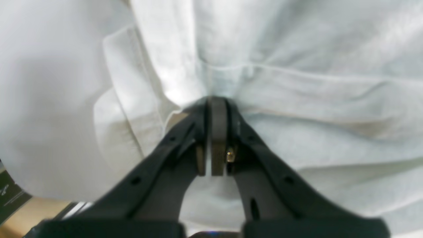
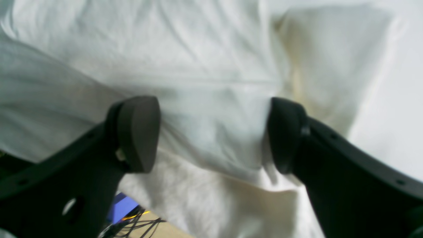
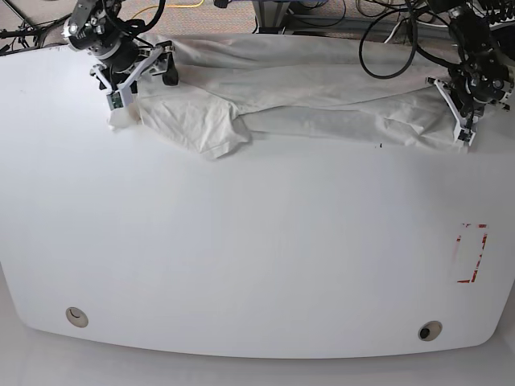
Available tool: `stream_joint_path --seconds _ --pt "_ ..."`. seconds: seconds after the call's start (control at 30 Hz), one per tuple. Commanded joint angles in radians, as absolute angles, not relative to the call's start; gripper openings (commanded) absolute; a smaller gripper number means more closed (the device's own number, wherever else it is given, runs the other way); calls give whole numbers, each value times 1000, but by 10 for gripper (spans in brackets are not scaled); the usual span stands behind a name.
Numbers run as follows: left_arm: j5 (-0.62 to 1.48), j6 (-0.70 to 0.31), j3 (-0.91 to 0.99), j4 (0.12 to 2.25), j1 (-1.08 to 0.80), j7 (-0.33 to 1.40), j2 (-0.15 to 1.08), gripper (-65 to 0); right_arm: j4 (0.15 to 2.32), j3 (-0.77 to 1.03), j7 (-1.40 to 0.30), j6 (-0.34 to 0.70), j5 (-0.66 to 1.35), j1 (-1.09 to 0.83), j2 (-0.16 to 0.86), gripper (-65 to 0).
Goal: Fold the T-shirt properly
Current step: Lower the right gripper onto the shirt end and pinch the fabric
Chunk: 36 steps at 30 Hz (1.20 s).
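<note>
Two claws sit at opposite ends of the T-shirt point(image 3: 314, 100), stretched lengthwise along the bench's point(image 3: 257, 241) far edge: left claw point(image 1: 211, 102) pinching cloth, right claw point(image 2: 211, 132) wide astride a fold

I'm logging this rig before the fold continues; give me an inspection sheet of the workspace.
Surface: white table, red rectangle mark near one edge.
Job's things: T-shirt white, wrinkled, bunched along the far edge.
Clutter: nothing seen.
Grippers: left tool shut on T-shirt; right tool open, cloth between its fingers.
Cables: black cables behind the table.
Surroundings: floor beyond the table edge.
</note>
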<state>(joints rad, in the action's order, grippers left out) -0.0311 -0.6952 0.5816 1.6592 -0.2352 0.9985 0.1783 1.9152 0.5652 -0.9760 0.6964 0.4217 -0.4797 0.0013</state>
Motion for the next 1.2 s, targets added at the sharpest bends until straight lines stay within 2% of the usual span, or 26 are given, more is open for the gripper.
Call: stream_joint_path --seconds 0.0,0.17,0.57,0.97,1.17 --pt "-39 -698 578 1623 -242 983 180 -650 1886 570 -955 698 435 -476 10 -170" --pt "-39 -698 575 1577 -240 966 180 -650 1801 568 -894 698 426 -473 13 -170" --pt "-41 -698 519 1549 -154 966 171 -650 1610 575 -766 698 216 -337 44 -170" --pt "-42 -698 479 1414 10 969 156 -649 1529 651 -769 698 203 -186 117 -170" --pt "-42 -698 478 1397 25 970 153 -649 1527 661 -780 698 205 -151 156 -170"
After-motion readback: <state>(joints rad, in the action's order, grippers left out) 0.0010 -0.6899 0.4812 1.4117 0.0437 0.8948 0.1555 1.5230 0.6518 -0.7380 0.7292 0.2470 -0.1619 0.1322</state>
